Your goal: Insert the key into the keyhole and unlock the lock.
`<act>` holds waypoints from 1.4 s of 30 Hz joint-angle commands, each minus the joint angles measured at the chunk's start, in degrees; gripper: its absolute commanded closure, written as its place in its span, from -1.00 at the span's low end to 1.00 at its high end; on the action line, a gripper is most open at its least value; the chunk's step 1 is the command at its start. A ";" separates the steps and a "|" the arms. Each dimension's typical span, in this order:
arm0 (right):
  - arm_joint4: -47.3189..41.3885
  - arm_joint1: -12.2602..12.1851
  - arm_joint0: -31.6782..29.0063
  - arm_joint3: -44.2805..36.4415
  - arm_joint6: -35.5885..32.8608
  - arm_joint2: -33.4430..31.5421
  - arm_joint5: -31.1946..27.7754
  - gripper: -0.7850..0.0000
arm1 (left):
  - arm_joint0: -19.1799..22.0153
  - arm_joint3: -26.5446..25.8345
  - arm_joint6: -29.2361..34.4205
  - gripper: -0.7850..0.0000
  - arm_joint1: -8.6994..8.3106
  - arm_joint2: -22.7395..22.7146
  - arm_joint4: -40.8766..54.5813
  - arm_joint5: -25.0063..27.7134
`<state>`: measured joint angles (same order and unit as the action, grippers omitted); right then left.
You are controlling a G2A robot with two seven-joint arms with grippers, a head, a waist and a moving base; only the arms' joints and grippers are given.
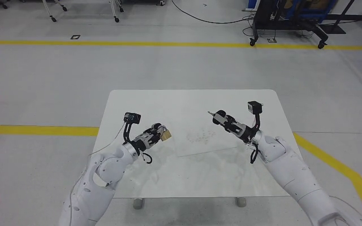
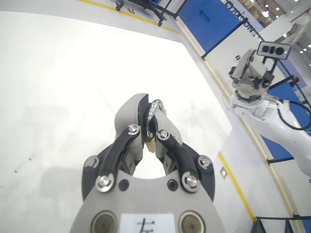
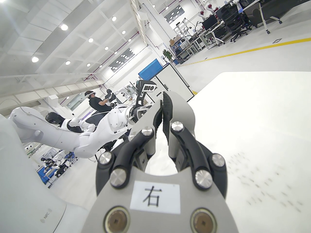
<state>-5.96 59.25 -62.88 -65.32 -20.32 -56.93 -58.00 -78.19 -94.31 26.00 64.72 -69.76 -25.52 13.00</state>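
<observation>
The lock (image 2: pixel 151 147) is clamped between the pads of the left hand (image 2: pixel 150 107), chrome shackle against one pad and brass body showing at the fingertips. I cannot tell which way its keyhole faces. The key (image 1: pixel 211 113) appears as a thin sliver beyond the tips of the right hand (image 3: pixel 162 103), whose pads are pressed nearly together on it. It is well apart from the lock, and both are held above the counter (image 1: pixel 186 175).

The main risk is probably the lock swivelling in the left hand when the key pushes on it, since the hold looks to include the rounded shackle. The key is pinched on very little metal, so it could tilt or slide back between the pads and miss the hole. Either piece, if it slips, would drop to the counter below the hands.

Count: one lock, one key, two hands, one counter.
</observation>
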 commanded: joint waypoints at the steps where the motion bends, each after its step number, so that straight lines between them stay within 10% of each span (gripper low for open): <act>1: 0.00 0.00 0.00 0.00 0.00 0.00 0.00 1.00 | 0.67 1.07 0.56 1.00 0.07 -0.30 3.02 1.29; 33: 0.00 0.00 0.00 0.00 0.00 0.00 0.00 1.00 | 10.79 9.36 15.70 1.00 1.85 4.96 23.42 -8.29; 42: -14.50 2.31 3.88 7.09 -8.09 5.15 10.63 1.00 | 22.74 23.90 21.66 1.00 4.96 8.52 44.86 -15.37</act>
<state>-20.17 61.25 -59.79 -58.69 -28.08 -52.27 -48.66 -56.60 -72.69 47.40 69.39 -61.71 17.57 -2.85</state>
